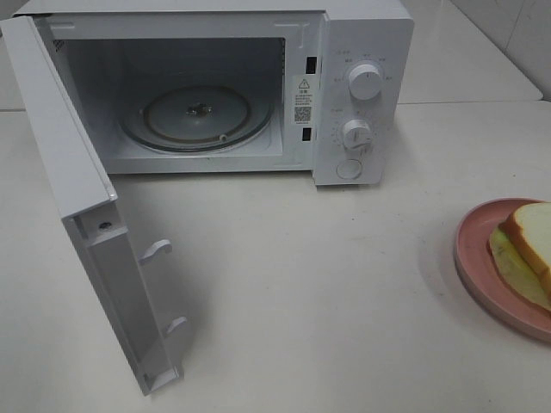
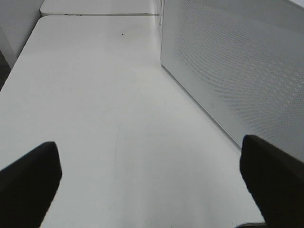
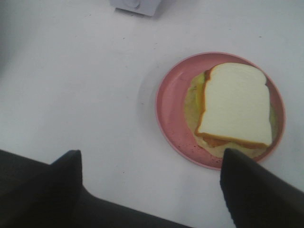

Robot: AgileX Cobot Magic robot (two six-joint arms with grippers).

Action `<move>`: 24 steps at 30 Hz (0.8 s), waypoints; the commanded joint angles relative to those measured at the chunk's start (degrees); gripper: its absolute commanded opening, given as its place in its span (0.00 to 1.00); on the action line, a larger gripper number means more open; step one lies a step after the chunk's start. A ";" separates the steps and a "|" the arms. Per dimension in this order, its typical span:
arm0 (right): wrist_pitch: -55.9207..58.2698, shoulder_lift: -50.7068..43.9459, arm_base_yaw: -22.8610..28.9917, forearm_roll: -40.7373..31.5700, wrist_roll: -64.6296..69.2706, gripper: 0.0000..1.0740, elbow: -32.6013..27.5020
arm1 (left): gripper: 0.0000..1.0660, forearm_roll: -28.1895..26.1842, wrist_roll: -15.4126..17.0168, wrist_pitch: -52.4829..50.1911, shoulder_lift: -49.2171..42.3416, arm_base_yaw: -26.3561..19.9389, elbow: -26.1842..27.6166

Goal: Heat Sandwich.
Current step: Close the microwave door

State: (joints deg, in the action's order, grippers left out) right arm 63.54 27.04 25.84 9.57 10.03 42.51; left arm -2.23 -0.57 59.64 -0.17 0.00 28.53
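The sandwich, white bread with an orange crust over a pale green layer, lies on a round pink plate at the table's right edge. In the right wrist view the sandwich rests flat on the plate. My right gripper hovers above the table beside the plate, open and holding nothing, with one fingertip near the plate's rim. My left gripper is wide open over bare table next to the microwave's perforated side. Neither gripper shows in the exterior high view.
A white microwave stands at the back, its door swung open toward the left front. Its glass turntable carries nothing. Two knobs and a button sit on its right panel. White table stretches between microwave and plate.
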 commanded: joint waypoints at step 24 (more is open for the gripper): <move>-0.40 -24.92 -22.86 -2.58 -3.15 0.71 -11.69 | 0.91 -0.29 -0.17 -0.29 -1.20 0.00 -0.17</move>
State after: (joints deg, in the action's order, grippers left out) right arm 64.23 2.58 3.32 7.10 7.33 31.23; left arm -2.23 -0.57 59.64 -0.17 0.00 28.53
